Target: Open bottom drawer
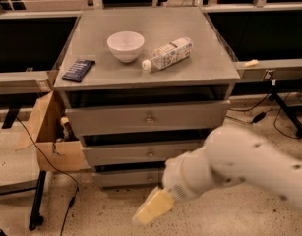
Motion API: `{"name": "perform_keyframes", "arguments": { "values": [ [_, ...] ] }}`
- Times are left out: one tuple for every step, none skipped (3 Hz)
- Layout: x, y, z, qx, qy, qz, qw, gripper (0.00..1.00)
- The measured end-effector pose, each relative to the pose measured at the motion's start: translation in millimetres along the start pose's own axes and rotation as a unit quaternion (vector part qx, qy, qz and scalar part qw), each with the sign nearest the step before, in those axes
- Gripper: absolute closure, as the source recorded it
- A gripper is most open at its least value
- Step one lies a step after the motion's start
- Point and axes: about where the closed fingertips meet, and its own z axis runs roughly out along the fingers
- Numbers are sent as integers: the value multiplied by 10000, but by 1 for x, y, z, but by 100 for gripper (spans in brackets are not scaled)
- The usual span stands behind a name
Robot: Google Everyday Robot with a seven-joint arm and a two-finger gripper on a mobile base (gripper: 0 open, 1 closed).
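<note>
Your gripper (pixel 153 206) hangs low in front of the cabinet, just above the floor and a little below and in front of the bottom drawer (pixel 125 177). It shows as a pale yellowish shape and holds nothing that I can see. Whether it stands open or closed I cannot tell.

The bottom drawer is the lowest of the three grey fronts, under the middle drawer (pixel 140 153) and the top drawer (pixel 140 118). It looks pushed in, so nothing of the task is done yet. I judge you are in the approach step, bringing the claw to the handle.

The next move calls for a small lift and a reach inward toward the centre of that lowest front, where its knob should be (the wrist covers the right part of the front, and I cannot make the knob out clearly). Line up on that knob and not on the like one (pixel 150 153) of the drawer above. Then close on it and pull straight out toward yourself.

The arm (pixel 244 163) comes in from the lower right as a thick white limb. It slopes down to the left across the cabinet's right lower corner, with the wrist pitched downward so the claw points at the floor to the left.
</note>
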Motion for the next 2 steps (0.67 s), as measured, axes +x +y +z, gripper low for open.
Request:
{"name": "perform_keyframes", "arguments": {
  "values": [
    [11, 29, 39, -198, 41, -119, 9997, 0],
    [11, 29, 39, -198, 41, -119, 9997, 0]
  ]
}}
